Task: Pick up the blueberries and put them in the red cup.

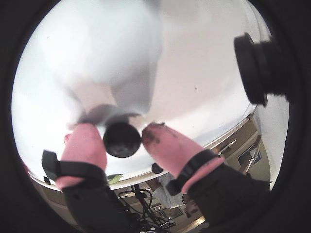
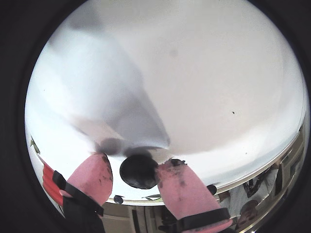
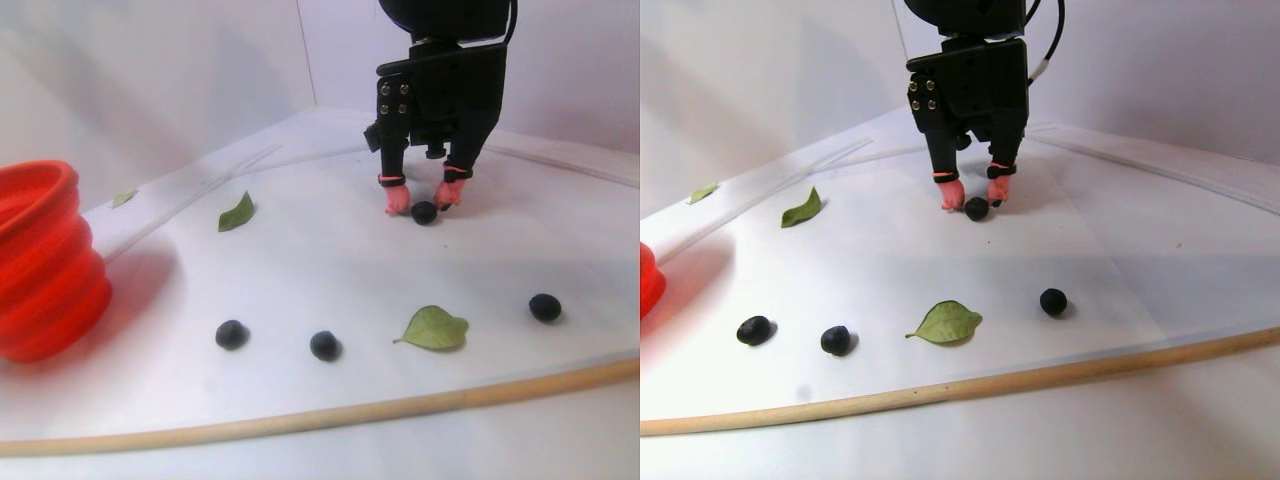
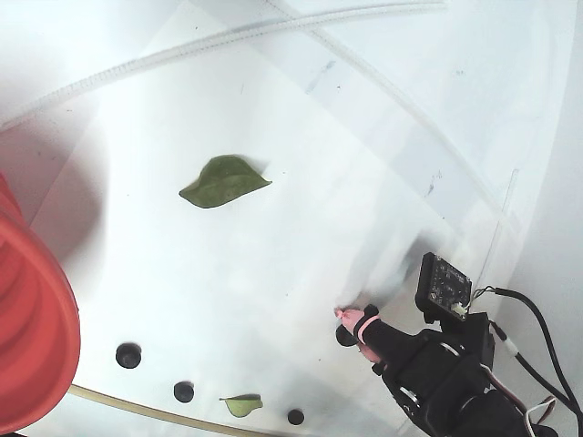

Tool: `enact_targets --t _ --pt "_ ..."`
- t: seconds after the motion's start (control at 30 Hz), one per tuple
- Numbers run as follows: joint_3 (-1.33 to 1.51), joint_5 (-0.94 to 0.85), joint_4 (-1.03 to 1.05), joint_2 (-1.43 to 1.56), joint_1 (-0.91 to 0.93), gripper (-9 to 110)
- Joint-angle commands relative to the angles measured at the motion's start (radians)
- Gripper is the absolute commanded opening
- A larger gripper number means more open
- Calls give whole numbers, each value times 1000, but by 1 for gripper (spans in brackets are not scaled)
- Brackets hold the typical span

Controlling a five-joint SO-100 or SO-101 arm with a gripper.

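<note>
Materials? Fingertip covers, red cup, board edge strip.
Fingertip covers: pink, matte, look like soft rubber or silicone, stained dark. Red cup: glossy plastic by its sheen, ridged wall. Edge strip: tan and matte, probably wood.

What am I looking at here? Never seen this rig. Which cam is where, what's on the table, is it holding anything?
It is a small robot arm with a two-finger gripper; the fingertips are pink. Two fisheye cameras ride on the wrist and look down past the fingers. The wide picture is a side-by-side stereo pair from table height. The last is a fixed camera high above.

On the white table: a red cup, green leaves and dark blueberries. The fingers straddle one berry on the table. I cannot tell whether they grip it yet.
</note>
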Motion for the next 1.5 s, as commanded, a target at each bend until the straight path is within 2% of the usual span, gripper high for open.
enact_targets --t 0.0,1.47 --pt "-9 -15 3 100 6 18" --pt "28 -23 -28 81 9 16"
